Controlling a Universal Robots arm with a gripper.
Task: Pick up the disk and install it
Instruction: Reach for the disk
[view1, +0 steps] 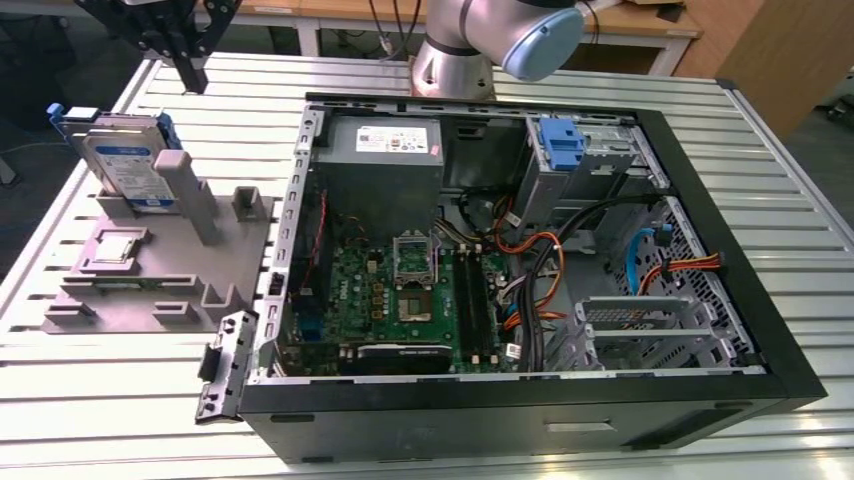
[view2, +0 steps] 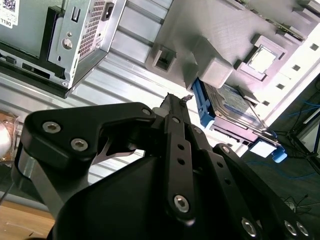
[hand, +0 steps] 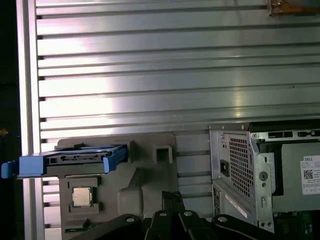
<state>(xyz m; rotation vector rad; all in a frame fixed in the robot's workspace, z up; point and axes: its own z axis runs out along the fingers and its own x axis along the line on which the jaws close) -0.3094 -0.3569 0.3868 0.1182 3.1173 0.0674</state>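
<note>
Slatted aluminium table (view1: 641, 85) with glare on slats, wood-topped bench (view1: 654, 25) behind, wooden cabinet (view1: 787, 55) at the exterior view's right, dark floor (view1: 34, 100) left.

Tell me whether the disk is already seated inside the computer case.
No, the disk stands on edge in the grey holder, outside the computer case, on the exterior view's left.

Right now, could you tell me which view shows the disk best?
The exterior view: the disk stands in the grey holder, its labelled face and blue rails towards the camera. The first wrist view shows the disk edge-on, mostly blue rail; the second wrist view shows part of its face behind the holder.
</note>
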